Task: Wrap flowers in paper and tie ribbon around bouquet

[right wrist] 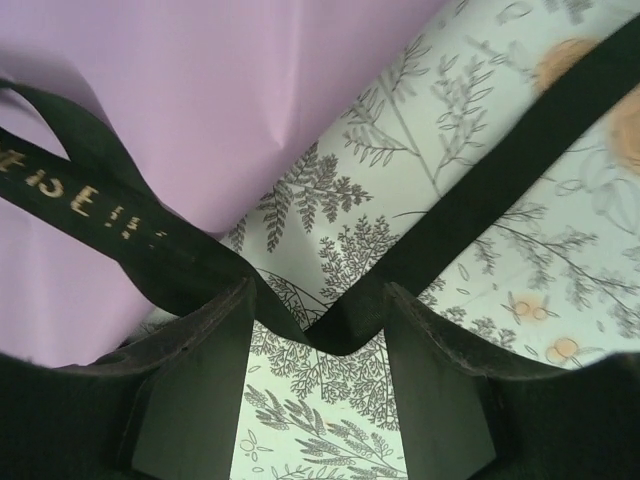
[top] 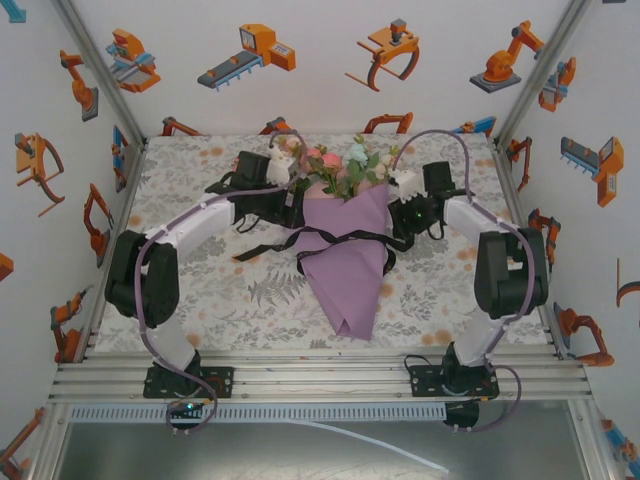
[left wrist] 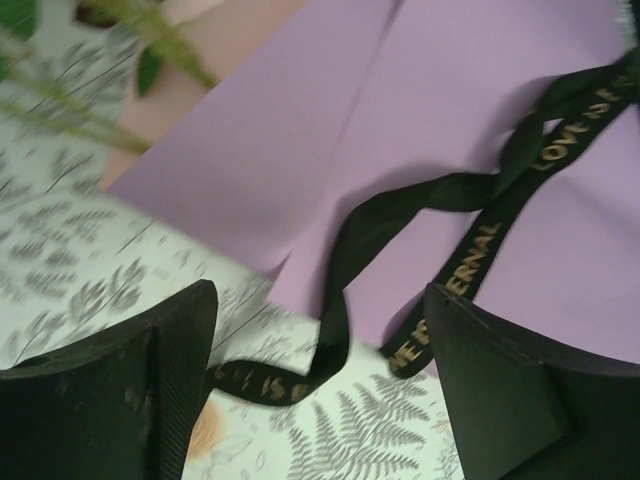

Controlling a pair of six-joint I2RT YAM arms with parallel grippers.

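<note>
Left fingers [left wrist: 120, 390] and right fingers [right wrist: 190, 400] are standing apart, grasping nothing, the ribbon [top: 338, 237] lying crossed over the paper [top: 352, 285], not yet cinching the bouquet [top: 348, 212] closed.

Black ribbon [right wrist: 90, 205] slack inside the open hand [right wrist: 318, 310]

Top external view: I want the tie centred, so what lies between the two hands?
The bouquet, its purple cone crossed by the black ribbon, lies between the left hand and right hand in the top view.
</note>
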